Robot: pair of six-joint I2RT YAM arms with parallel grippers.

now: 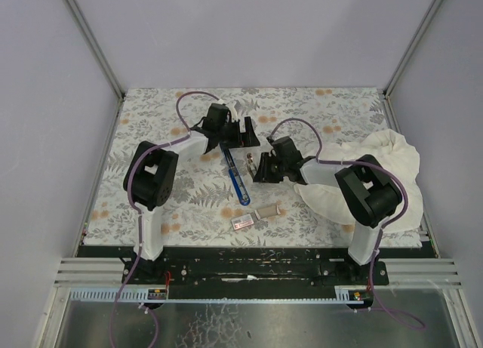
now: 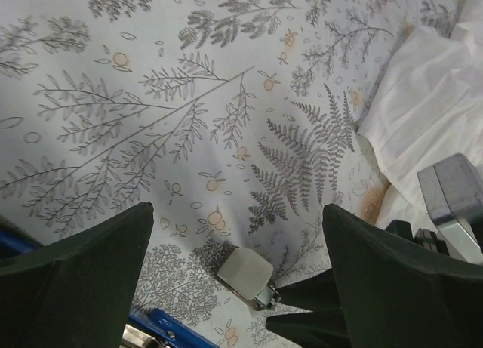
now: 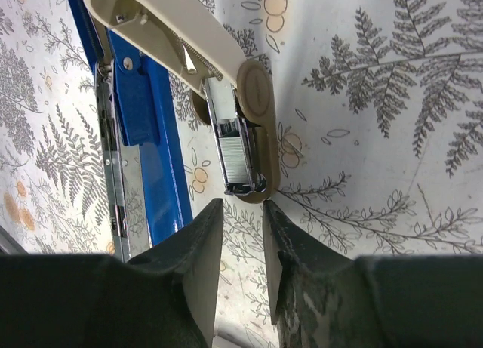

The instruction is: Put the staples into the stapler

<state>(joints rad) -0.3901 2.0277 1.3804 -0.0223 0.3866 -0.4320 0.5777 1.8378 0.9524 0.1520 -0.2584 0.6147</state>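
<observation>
Soft, even light falls from above. In the overhead view the tabletop [image 1: 339,114] is bright, the arms throw only faint shadows on it, and the white cloth [image 1: 392,155] is almost washed out. In the left wrist view the left tool [image 2: 234,242] has dark, blurred fingers [image 2: 75,287], while the fern print is sharp. In the right wrist view the steel of the stapler [image 3: 155,137] shows small glare.

- We see the whole table [image 1: 339,114] from above and behind the arm bases, looking down, with its near edge at the bottom.
- Our left wrist view sits low and close, looking past the left gripper [image 2: 238,212] towards the cloth [image 2: 430,99] at the table's right edge.
- Our right wrist view looks past the right gripper [image 3: 241,208], very near the stapler [image 3: 147,114].
- All three views share the stapler; the top and left wrist views share the cloth.
</observation>
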